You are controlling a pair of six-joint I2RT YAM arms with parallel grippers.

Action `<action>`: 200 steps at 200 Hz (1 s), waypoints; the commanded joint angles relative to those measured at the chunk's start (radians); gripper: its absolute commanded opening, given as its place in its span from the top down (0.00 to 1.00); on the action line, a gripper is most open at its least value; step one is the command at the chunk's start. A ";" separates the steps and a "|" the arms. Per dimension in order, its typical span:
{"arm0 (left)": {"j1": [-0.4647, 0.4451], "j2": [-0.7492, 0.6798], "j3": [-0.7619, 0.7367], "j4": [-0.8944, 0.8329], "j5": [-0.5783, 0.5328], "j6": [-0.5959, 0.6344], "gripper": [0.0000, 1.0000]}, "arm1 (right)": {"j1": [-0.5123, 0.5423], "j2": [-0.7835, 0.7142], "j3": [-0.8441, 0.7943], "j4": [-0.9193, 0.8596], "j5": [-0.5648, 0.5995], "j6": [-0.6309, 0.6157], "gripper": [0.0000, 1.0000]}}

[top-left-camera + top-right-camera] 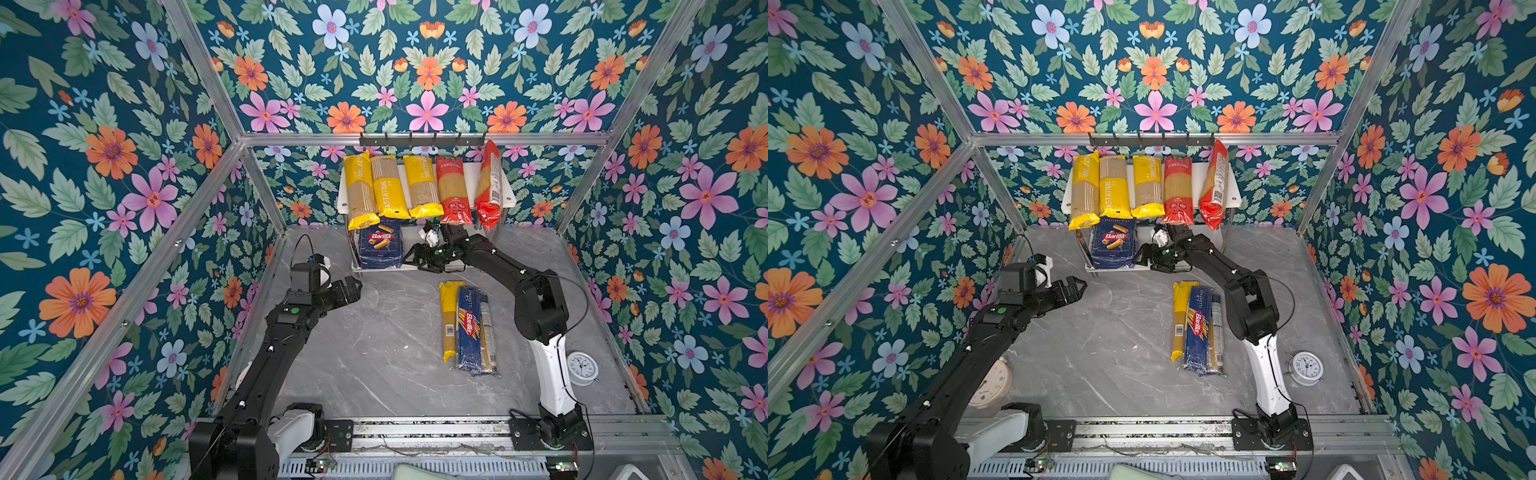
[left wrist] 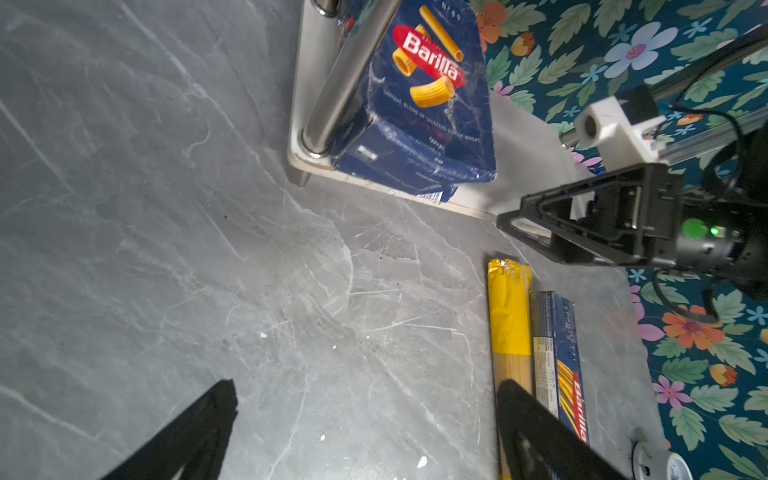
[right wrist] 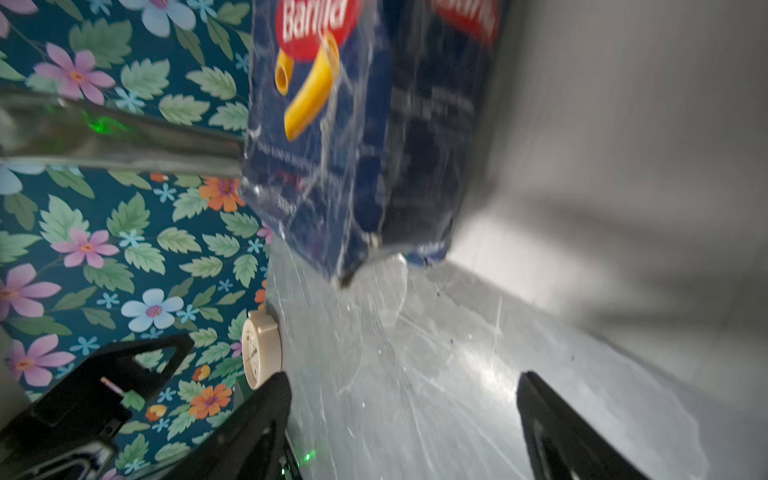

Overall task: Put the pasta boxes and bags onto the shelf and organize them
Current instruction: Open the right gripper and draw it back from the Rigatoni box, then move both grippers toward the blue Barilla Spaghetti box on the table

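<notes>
Right wrist view: right gripper (image 3: 403, 378) jaws apart, empty, box (image 3: 353, 145) just ahead on shelf (image 2: 528, 166) lower board, likely let go since it sits placed; left gripper (image 2: 365, 386) spread, idle; three bags (image 1: 469, 328) on table (image 1: 374, 353) near right gripper.

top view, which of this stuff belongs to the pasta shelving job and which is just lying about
Job: shelf, Barilla box, three yellow bags and two red bags on its top tier; loose yellow bag, blue Barilla bag, clear bag on the table.
Lying about: white clock, cream clock, black hook rail.
</notes>
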 commanded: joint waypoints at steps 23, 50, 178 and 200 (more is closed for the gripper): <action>-0.009 -0.127 -0.091 -0.003 -0.027 -0.068 0.01 | 0.038 -0.144 -0.221 0.038 -0.002 -0.014 0.14; -0.013 -0.210 -0.110 -0.058 -0.031 -0.089 0.01 | 0.062 -0.260 -0.374 0.076 0.006 -0.002 0.15; -0.105 -0.439 -0.253 -0.112 -0.115 -0.251 0.01 | 0.255 -0.882 -0.825 -0.078 0.240 0.046 0.14; -0.232 -0.375 -0.237 -0.062 -0.206 -0.269 0.01 | 0.255 -1.004 -0.867 -0.170 0.308 0.048 0.13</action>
